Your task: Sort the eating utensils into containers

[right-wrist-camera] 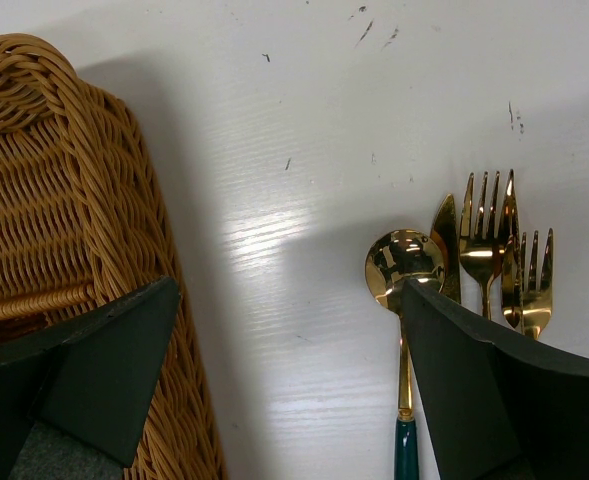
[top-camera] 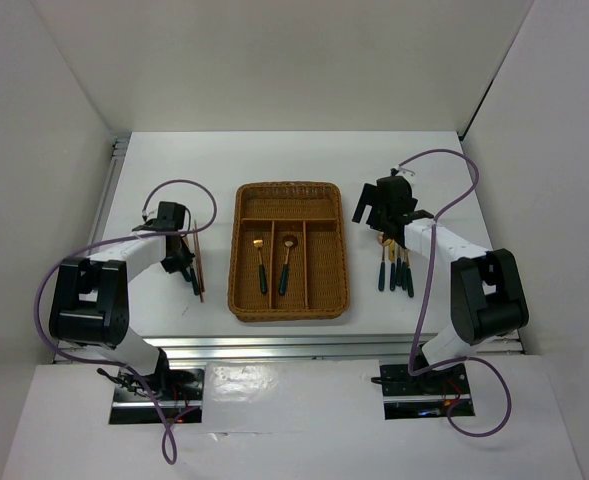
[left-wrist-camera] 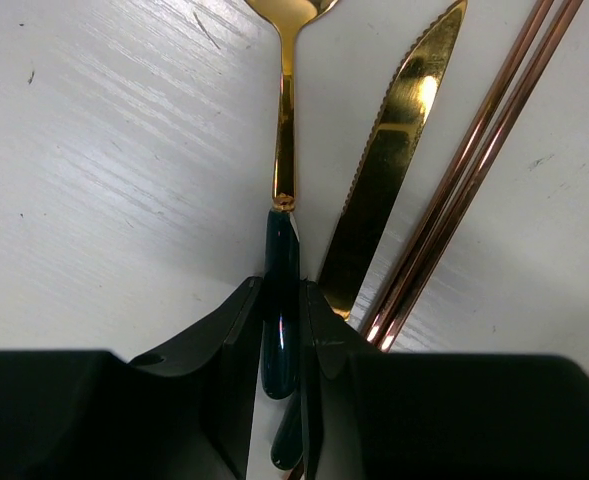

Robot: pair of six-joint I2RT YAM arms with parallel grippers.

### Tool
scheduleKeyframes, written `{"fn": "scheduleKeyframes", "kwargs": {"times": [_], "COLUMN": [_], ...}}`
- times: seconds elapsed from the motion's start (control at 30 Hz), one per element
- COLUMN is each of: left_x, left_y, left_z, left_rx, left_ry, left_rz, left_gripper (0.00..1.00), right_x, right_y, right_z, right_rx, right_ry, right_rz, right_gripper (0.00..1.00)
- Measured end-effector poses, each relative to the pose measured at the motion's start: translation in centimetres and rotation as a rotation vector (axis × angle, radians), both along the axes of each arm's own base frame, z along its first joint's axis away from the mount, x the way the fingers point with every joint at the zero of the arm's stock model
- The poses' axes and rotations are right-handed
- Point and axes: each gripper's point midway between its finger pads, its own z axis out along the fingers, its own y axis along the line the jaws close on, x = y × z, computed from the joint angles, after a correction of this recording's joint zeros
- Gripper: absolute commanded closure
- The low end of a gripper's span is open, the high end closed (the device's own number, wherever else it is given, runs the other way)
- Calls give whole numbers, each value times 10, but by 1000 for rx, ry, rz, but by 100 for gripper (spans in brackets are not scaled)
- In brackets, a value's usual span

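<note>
My left gripper (left-wrist-camera: 282, 300) is shut on the dark green handle of a gold spoon (left-wrist-camera: 285, 150) that lies on the white table. Beside that spoon lie a gold knife (left-wrist-camera: 389, 170) and a pair of copper chopsticks (left-wrist-camera: 474, 170). From above, the left gripper (top-camera: 184, 262) sits left of the wicker tray (top-camera: 242, 290). A fork (top-camera: 259, 262) lies in the tray's left long slot and a spoon (top-camera: 287, 262) in the middle one. My right gripper (right-wrist-camera: 290, 290) hangs open between the tray (right-wrist-camera: 64, 200) and a spoon (right-wrist-camera: 404, 265), two knives (right-wrist-camera: 446, 240) and two forks (right-wrist-camera: 486, 240).
The right-hand cluster of cutlery (top-camera: 394, 265) lies right of the tray, under the right arm. White walls close in the table on the left, back and right. A metal rail runs along the table's near edge (top-camera: 274, 345).
</note>
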Motion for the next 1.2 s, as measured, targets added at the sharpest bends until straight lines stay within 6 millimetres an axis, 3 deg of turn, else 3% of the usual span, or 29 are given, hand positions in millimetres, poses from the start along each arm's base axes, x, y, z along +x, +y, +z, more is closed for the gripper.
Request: {"fn": "scheduleKeyframes", "kwargs": {"times": [0.33, 0.5, 0.6, 0.77, 0.9, 1.2], "left_x": [-5, -5, -6, -12, -20, -32], "left_y": [0, -4, -15, -61, -113, -228], "left_z": [8, 44, 66, 84, 97, 150], "left_rx": [-5, -12, -23, -90, -170, -314], "left_ry": [-3, -101, -162, -202, -227, -342], "left_rz": [6, -2, -38, -167, -292, -554], "left_gripper": [77, 77, 78, 78, 78, 78], "right_x": [0, 0, 0, 0, 0, 1], "right_y": [0, 0, 0, 0, -1, -4], "right_z": [0, 0, 0, 0, 0, 0], "right_rx": [0, 1, 2, 3, 1, 3], "right_ry": [0, 0, 0, -1, -1, -3], "right_rz": [0, 0, -1, -5, -10, -27], "right_gripper": [0, 0, 0, 0, 0, 0]}}
